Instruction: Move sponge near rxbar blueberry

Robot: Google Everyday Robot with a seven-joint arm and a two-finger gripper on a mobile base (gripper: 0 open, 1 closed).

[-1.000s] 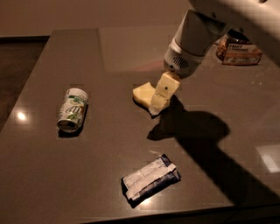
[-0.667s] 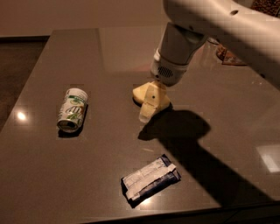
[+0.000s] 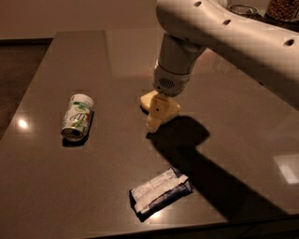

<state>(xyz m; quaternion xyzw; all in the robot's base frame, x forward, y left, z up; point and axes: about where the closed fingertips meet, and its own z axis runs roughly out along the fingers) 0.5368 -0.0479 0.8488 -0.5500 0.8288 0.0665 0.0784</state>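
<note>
The pale yellow sponge (image 3: 146,100) lies on the dark table (image 3: 56,186) near its middle, partly covered by my gripper. My gripper (image 3: 157,115) hangs from the big white arm (image 3: 224,32) and comes down onto the sponge's near right side. The rxbar blueberry (image 3: 161,191), a dark navy wrapper with a white label panel, lies flat near the table's front edge, well below the sponge and apart from it.
A white-and-green drink can (image 3: 77,117) lies on its side at the left. Containers (image 3: 280,9) stand at the far right back corner. The arm casts a wide shadow (image 3: 205,172) over the table to the right of the bar.
The arm has swung left and closer to the camera, and the gripper has moved down over the sponge. The sponge, bar and can have stayed in place.
</note>
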